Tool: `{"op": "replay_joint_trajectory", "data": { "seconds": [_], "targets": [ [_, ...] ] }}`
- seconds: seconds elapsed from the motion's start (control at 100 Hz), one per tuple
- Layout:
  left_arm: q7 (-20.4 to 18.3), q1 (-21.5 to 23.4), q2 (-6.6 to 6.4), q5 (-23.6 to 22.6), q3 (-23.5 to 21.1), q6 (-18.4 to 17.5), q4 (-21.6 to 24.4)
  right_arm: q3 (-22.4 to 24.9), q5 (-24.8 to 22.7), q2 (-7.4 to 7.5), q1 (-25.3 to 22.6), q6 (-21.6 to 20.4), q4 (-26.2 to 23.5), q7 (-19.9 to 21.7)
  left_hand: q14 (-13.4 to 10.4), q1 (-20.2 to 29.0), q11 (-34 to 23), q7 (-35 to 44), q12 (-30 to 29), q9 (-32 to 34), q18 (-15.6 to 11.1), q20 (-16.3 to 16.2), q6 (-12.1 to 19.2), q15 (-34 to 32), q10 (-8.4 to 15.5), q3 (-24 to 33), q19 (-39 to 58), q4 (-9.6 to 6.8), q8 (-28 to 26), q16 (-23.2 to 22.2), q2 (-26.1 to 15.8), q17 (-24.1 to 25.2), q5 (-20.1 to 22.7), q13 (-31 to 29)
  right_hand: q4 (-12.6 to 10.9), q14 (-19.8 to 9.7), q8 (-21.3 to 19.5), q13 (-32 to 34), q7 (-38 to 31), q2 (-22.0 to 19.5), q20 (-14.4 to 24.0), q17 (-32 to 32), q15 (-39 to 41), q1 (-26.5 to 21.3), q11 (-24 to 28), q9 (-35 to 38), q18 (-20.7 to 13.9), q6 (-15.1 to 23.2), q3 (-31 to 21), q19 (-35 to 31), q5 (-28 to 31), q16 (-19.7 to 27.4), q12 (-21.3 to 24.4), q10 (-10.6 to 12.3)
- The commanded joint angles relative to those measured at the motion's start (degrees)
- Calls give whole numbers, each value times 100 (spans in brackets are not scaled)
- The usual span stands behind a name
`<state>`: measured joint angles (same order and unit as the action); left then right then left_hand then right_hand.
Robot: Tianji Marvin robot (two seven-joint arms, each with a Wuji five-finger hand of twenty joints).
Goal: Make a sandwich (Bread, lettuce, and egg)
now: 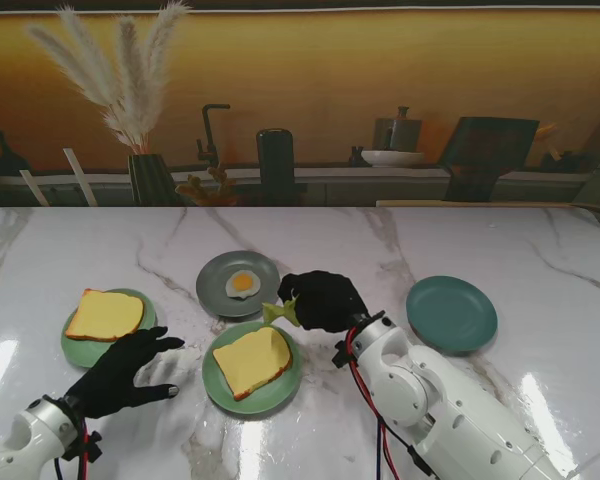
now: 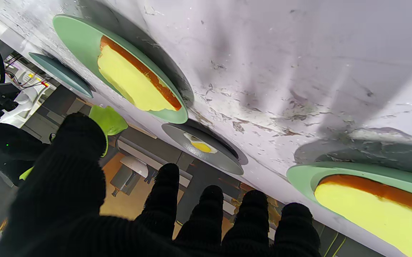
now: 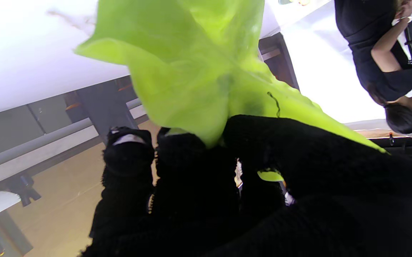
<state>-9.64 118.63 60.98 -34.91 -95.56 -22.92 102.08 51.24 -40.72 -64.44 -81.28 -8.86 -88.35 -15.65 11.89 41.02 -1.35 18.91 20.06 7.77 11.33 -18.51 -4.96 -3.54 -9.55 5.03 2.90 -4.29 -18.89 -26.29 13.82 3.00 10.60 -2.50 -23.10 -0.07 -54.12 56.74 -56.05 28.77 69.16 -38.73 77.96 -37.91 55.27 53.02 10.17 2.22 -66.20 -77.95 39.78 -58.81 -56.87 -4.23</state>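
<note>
We hold the lettuce [image 1: 279, 312] in our right hand [image 1: 323, 300], just past the far edge of the middle plate [image 1: 220, 385] that carries one bread slice [image 1: 251, 360]. That plate is our landmark. The leaf is limp and pinched only at one end, so it could slip free or land folded, half off the bread, if we let go before it is over the slice. It also hangs close to the egg [image 1: 243, 284] on the grey plate [image 1: 212, 285] beyond the middle plate, and a sweep could brush it. In the right wrist view the fingers [image 3: 191, 167] are clamped on the leaf's stem end; the rest spreads out ahead of the fingertips. Left of the middle plate, our left hand [image 1: 125, 372] hovers above the worktop [image 1: 520, 250], fingers apart, holding nothing, beside the second bread [image 1: 104, 314].
</note>
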Motion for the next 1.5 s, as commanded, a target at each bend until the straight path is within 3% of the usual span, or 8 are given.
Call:
{"op": "replay_joint_trajectory", "data": {
  "seconds": [0.0,0.61,0.8,0.93,1.21,1.49],
  "targets": [
    [25,43,18,-15,-23,16,-5,-63,14,-161,19,-60,-1,22,-170,170,-44,17,82,-182,-32,-54,77,6,-22,-103,-13,-74,-54,1,-221,92,-211,139,83,-519,29,-174,-299,-213,70,42,-79,17,433,-81,-147,130,-146,-1,-109,72,-13,-15],
    [69,80,26,-72,-69,11,18,-577,121,-253,562,-125,577,-27,-163,170,-49,19,91,-181,-33,-48,76,11,-17,-107,-19,-74,-56,15,-219,91,-210,138,325,-478,170,-385,-374,-227,2,261,-207,-65,410,-283,-169,203,-24,82,-300,178,173,8],
    [59,66,26,-70,-70,50,18,-711,193,-282,666,-138,713,-14,-167,172,-48,20,92,-181,-34,-47,75,11,-17,-106,-19,-75,-57,18,-225,90,-209,136,499,-423,292,-457,-395,-174,-54,316,-318,-144,362,-364,-145,206,49,115,-385,263,330,-17],
    [65,56,27,-78,-66,60,12,-790,218,-289,706,-197,808,-4,-169,172,-48,19,93,-181,-35,-46,81,12,-19,-106,-20,-76,-57,21,-228,91,-213,136,741,-320,519,-491,-459,-70,-147,369,-469,-287,331,-402,-98,171,125,150,-445,413,554,-39],
    [45,39,23,-61,-46,73,2,-782,179,-211,562,-312,667,192,-161,181,-50,25,98,-181,-34,-39,75,12,-24,-102,-24,-77,-61,23,-224,90,-207,137,1082,-81,1021,-497,-512,193,-318,396,-806,-498,138,-372,47,59,293,193,-479,740,1025,-57],
    [37,30,20,-61,-37,60,-7,-616,72,-110,278,-353,390,370,-171,184,-58,42,110,-179,-30,-39,72,6,-12,-100,-22,-78,-69,18,-230,89,-206,136,1160,12,1214,-497,-565,299,-399,441,-962,-558,72,-362,117,10,400,206,-522,866,1198,-28]
  ]
}}
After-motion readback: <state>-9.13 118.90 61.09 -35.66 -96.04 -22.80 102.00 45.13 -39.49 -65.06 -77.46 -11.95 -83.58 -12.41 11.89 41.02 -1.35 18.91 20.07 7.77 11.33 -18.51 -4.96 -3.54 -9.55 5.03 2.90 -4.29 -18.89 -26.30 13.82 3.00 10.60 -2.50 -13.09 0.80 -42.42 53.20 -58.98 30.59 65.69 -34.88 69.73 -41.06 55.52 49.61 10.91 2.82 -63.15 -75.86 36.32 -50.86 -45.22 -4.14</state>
